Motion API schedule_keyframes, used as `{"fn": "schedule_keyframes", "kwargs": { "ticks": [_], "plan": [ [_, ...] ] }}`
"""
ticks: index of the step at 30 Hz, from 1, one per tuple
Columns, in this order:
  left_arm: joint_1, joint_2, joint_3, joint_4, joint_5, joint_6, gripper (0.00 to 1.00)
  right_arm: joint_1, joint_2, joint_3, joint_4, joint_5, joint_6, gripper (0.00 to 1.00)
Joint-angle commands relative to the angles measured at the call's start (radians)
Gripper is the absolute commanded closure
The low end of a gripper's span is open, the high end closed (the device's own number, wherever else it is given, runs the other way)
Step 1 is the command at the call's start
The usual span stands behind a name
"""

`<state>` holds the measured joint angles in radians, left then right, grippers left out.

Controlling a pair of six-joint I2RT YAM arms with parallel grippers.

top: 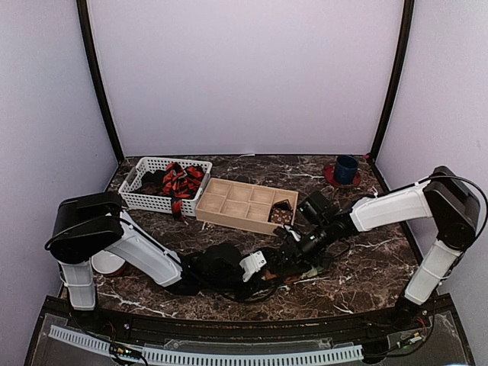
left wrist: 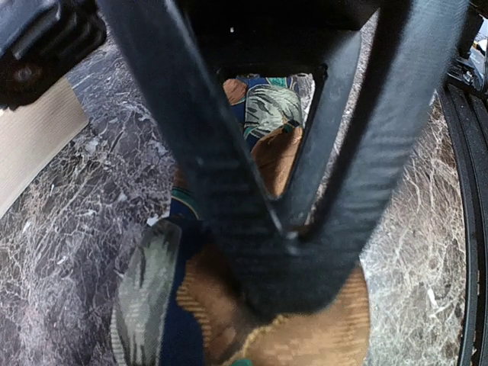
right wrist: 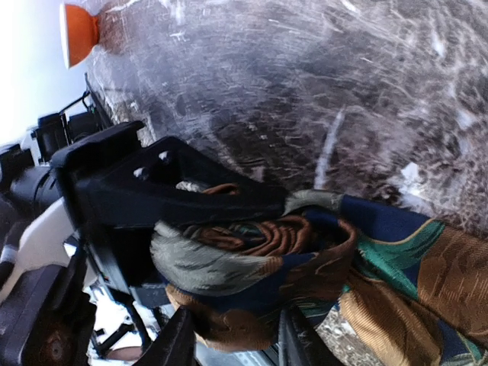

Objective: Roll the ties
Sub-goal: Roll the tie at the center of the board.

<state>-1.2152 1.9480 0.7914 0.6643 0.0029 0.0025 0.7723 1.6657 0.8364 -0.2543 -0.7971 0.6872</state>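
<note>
Right wrist view: tie (right wrist: 252, 252) partly coiled; likely soft, slippery. Left gripper (left wrist: 293, 252) pinches coil core. Right gripper (right wrist: 236, 343) half-open astride coil, grip unclear. Grasp coil flanks.

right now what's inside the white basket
In the white basket lie red-and-black striped ties beside a dark bundle; whatever sits beneath them is covered.

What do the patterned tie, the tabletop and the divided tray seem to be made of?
The tie: woven fabric with a soft sheen, perhaps silk or polyester; fine ribbing shows. The tabletop: dark marble-look surface with white veins, possibly laminate. The divided tray: pale, matte wood, by its look.
</note>
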Motion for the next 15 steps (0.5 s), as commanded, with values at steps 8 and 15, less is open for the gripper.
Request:
{"fn": "schedule_keyframes", "kwargs": {
  "ticks": [8, 15],
  "plan": [
    [-0.012, -0.015, -0.035, -0.122, 0.001, 0.044, 0.54, 0.005, 0.054, -0.065, 0.063, 0.034, 0.016, 1.00],
    [-0.012, -0.110, -0.071, -0.023, -0.025, 0.105, 0.20, -0.031, 0.034, -0.126, 0.018, 0.061, -0.025, 1.00]
  ]
}}
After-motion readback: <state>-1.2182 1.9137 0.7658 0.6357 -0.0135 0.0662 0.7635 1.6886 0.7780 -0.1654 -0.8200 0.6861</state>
